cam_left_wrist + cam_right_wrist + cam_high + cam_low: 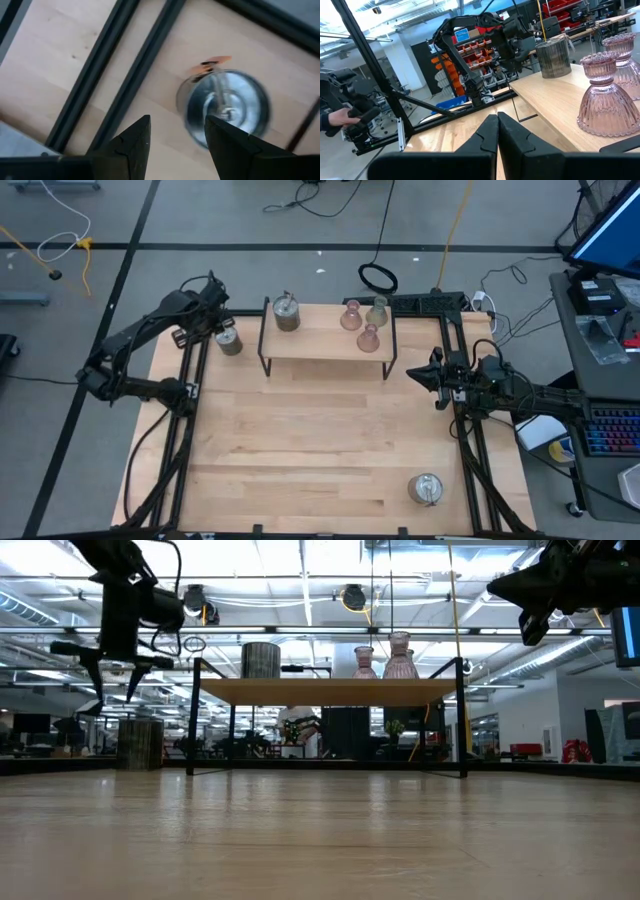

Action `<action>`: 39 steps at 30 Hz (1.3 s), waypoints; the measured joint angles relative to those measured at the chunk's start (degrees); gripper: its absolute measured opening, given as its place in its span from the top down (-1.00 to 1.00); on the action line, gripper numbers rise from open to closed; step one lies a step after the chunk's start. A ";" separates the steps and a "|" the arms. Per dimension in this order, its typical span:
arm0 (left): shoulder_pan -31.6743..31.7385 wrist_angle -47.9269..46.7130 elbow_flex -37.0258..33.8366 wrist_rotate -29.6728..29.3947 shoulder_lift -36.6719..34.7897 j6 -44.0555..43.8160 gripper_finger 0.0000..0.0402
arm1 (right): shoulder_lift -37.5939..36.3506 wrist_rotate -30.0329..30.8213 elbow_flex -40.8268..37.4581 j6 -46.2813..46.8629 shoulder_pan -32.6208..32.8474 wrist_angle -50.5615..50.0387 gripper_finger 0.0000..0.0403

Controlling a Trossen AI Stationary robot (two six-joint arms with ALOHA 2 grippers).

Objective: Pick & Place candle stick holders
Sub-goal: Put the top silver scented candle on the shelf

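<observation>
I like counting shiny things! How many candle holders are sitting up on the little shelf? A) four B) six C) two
A: the top view shows one round metal holder and three glass holders on the shelf; two more metal ones sit down on the table.

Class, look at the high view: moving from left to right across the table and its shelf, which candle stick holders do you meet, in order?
Metal holder on the table beside the shelf → metal holder on the shelf → three glass holders, then the metal holder at the table's near right.
</observation>
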 joint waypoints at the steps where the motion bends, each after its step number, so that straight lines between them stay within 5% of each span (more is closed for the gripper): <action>1: 0.19 0.08 -0.60 0.00 0.00 -0.17 0.06 | 0.01 0.02 0.00 0.00 -0.01 -0.02 1.00; 12: 0.74 10.91 -4.88 2.49 0.00 -1.69 0.06 | 0.02 0.22 0.00 0.85 -0.01 -0.01 1.00; 39: 2.22 10.48 -4.93 3.95 5.60 -1.09 0.06 | 0.02 0.22 0.00 1.09 0.00 0.00 1.00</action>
